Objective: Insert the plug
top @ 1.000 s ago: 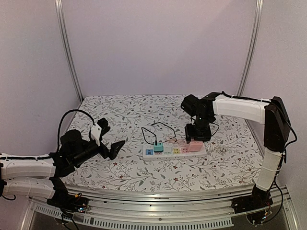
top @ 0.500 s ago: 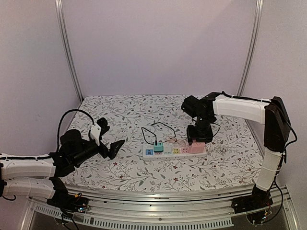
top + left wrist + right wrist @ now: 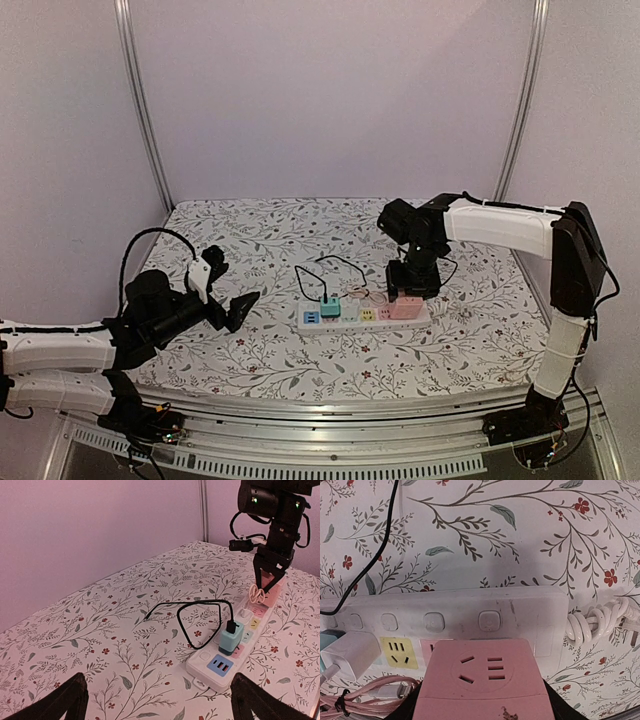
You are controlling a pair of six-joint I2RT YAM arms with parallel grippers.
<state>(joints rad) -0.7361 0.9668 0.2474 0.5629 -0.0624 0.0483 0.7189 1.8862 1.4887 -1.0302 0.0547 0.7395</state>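
Observation:
A white power strip (image 3: 352,320) lies mid-table; it also shows in the left wrist view (image 3: 206,669) and the right wrist view (image 3: 530,611). My right gripper (image 3: 412,286) is shut on a pink cube plug (image 3: 406,306), holding it at the strip's right end. The plug fills the lower right wrist view (image 3: 485,680), with black fingers on both sides of it. I cannot tell whether the plug is fully seated. My left gripper (image 3: 230,285) is open and empty, left of the strip, above the cloth.
A teal charger (image 3: 330,307) with a black cable (image 3: 335,265) sits in the strip's left part. A white charger (image 3: 350,655) and a pink cable (image 3: 370,690) sit beside the pink plug. The strip's coiled white cord (image 3: 590,625) lies at its right end.

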